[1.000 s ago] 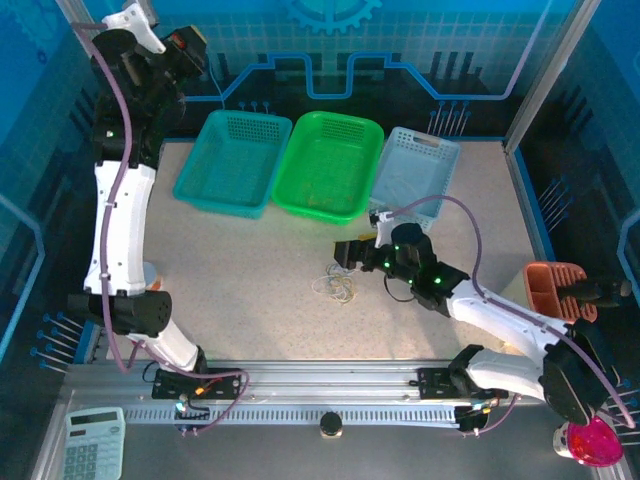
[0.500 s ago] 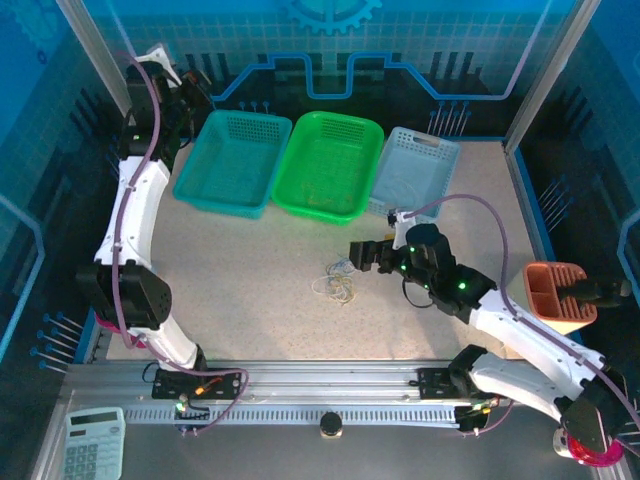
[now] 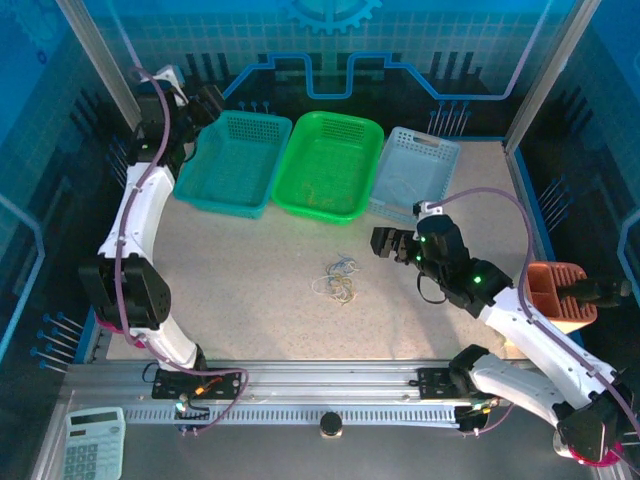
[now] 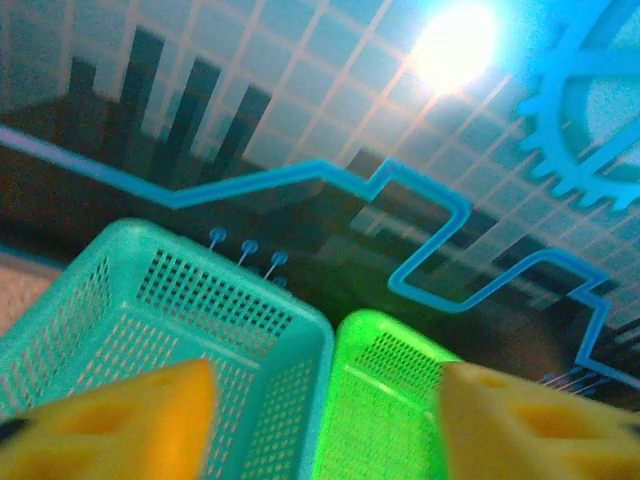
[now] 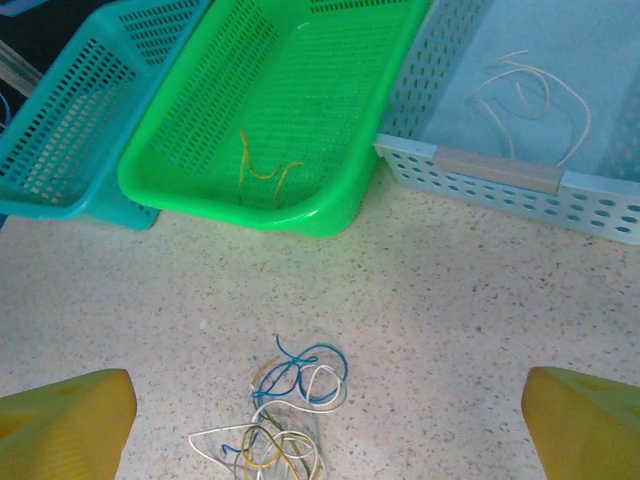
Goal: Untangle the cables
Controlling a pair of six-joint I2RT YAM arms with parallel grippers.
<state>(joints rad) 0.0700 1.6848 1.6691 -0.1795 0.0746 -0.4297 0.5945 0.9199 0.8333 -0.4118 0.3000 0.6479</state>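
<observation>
The cables point(image 3: 338, 281) are a small clump of thin white, blue and yellowish cords lying loose on the speckled table, in front of the green basket point(image 3: 315, 213). In the right wrist view the cables point(image 5: 285, 415) lie low in the frame between my yellow fingertips. My right gripper point(image 3: 385, 243) hangs just right of the clump, open and empty point(image 5: 325, 425). My left gripper point(image 3: 205, 100) is up at the far left corner of the teal basket point(image 3: 225, 207), open with nothing between its fingers point(image 4: 325, 420).
A yellow cord point(image 5: 262, 172) lies in the green basket point(image 5: 250, 215) and a white cord point(image 5: 530, 100) in the light blue basket point(image 5: 495, 170). An orange-brown holder point(image 3: 555, 290) stands at the right edge. A calculator point(image 3: 95, 440) sits at the near left.
My left arm swung down towards the teal basket and its gripper opened. My right gripper drew back to the right, away from the clump, and opened wider.
</observation>
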